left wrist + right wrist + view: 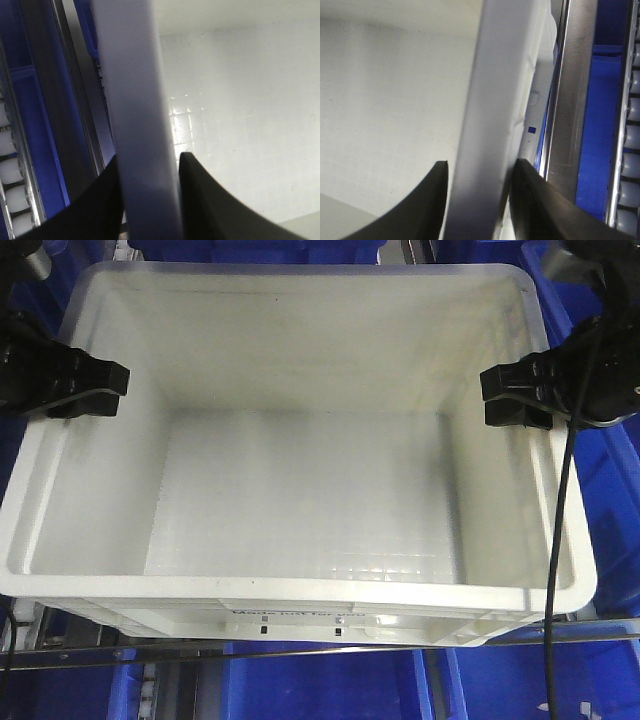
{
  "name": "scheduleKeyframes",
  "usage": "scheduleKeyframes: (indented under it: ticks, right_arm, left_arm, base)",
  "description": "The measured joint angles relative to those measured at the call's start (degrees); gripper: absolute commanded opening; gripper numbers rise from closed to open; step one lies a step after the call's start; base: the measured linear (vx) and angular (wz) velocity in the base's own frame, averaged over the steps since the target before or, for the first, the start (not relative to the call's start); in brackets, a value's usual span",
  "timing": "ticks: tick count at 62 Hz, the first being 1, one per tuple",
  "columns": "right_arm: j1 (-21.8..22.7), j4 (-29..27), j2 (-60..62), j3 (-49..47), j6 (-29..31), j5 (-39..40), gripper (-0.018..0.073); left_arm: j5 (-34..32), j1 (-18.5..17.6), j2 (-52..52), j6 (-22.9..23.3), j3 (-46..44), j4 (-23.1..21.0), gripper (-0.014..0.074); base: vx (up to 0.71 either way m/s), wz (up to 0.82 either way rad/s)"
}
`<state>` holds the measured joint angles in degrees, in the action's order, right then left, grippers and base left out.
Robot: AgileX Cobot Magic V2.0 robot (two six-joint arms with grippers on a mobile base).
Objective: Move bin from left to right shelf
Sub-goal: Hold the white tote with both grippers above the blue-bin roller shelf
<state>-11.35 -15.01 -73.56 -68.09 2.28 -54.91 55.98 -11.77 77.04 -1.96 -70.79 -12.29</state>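
Observation:
The bin (300, 500), a large white tote with a thick rolled rim, fills the front view and is empty; faint black print shows on its near wall (300, 617). My left gripper (95, 390) is shut on the bin's left rim, one finger inside and one outside. In the left wrist view the rim (135, 100) runs between the dark fingers of that gripper (150, 160). My right gripper (515, 398) is shut on the right rim in the same way. The right wrist view has the rim (495, 100) pinched in the right gripper (480, 167).
Blue plastic bins (610, 500) surround the tote, with more below (320, 685). A metal shelf rail (300, 650) crosses under its near edge. White rollers (632, 130) line the rack beside it. The right arm's black cable (560, 540) hangs over the right rim.

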Motion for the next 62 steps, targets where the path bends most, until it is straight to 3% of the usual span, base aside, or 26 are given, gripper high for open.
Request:
scheduleKeyframes:
  ticks: [62]
  right_arm:
    - [0.0, -0.7, -1.7, 0.0, 1.8, 6.7, -0.0004]
  left_arm:
    - [-3.3, 0.0, 0.0, 0.1, 0.0, 1.1, -0.0008]
  base:
    - [0.0, 0.0]
